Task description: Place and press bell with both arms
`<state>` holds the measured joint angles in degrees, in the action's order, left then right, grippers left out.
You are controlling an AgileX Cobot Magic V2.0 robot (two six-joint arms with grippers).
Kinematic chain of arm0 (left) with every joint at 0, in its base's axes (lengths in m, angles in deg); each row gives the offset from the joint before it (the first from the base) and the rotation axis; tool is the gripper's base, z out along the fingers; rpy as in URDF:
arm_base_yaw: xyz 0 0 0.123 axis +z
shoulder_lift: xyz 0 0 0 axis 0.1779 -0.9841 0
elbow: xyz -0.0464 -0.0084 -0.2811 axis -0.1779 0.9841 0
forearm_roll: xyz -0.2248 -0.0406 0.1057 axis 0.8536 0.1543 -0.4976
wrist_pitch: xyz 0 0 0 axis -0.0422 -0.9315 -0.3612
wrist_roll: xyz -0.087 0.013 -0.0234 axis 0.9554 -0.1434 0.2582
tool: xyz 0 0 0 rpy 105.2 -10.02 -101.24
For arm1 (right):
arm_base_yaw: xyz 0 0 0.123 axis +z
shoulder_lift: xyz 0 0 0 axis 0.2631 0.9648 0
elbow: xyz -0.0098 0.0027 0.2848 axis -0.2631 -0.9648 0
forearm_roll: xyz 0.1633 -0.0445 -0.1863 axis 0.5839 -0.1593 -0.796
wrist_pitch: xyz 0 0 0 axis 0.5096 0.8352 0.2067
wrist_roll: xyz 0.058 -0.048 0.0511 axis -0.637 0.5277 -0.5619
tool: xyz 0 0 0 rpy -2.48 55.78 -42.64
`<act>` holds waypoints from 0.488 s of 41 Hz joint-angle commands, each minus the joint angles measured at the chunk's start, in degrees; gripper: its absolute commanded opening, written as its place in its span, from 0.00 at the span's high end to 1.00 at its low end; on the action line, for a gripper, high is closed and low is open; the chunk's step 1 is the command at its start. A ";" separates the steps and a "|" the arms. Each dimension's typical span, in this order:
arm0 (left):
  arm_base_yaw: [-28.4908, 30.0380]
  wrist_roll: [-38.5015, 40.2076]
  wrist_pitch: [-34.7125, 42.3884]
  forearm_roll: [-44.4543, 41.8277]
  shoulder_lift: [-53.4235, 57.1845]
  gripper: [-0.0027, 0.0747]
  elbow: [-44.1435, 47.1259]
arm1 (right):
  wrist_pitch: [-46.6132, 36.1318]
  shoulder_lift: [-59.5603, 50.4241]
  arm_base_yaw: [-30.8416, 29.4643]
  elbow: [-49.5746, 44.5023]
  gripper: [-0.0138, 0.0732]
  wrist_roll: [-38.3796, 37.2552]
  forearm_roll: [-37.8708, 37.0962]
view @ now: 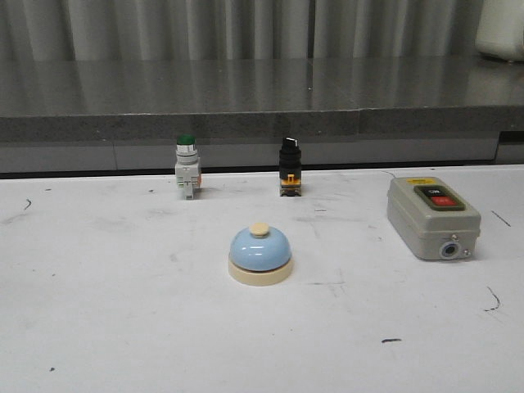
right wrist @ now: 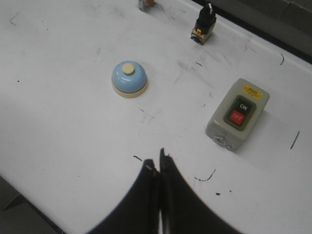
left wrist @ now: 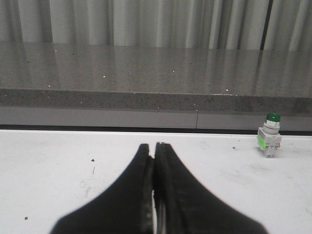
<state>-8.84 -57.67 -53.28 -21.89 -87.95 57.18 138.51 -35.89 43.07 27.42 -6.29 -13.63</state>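
Left claw [left wrist: 155, 158]: clenched, nothing grasped.
Right claw [right wrist: 160, 168]: clenched, nothing grasped.
Risk: bell [view: 259, 254] may be pushed along the tabletop [view: 98, 327] if approached unopened.

Front camera sits low, facing forward across the table [view: 98, 327]. Left wrist camera looks level toward the grey ledge [left wrist: 146, 73]. Right wrist camera looks steeply down; it shares the bell [right wrist: 129, 79] with the front view.

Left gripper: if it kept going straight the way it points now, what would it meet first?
The left gripper looks shut and points across bare table toward the grey ledge. Nothing stands in between; the green button sits well off to one side. Depth is uncertain.
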 commanded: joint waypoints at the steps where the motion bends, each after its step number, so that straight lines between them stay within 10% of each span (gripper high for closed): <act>1: -0.50 0.00 4.95 0.38 0.96 0.99 1.33 | -5.50 -2.77 -0.47 -0.75 0.90 0.29 -2.76; 20: -0.50 0.00 4.95 0.38 0.87 0.99 1.33 | -40.74 -33.67 -21.87 -35.91 0.90 0.29 -3.50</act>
<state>-8.84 -57.67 -53.28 -21.89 -87.95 57.18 108.59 -65.48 23.74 -4.70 -6.29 -16.50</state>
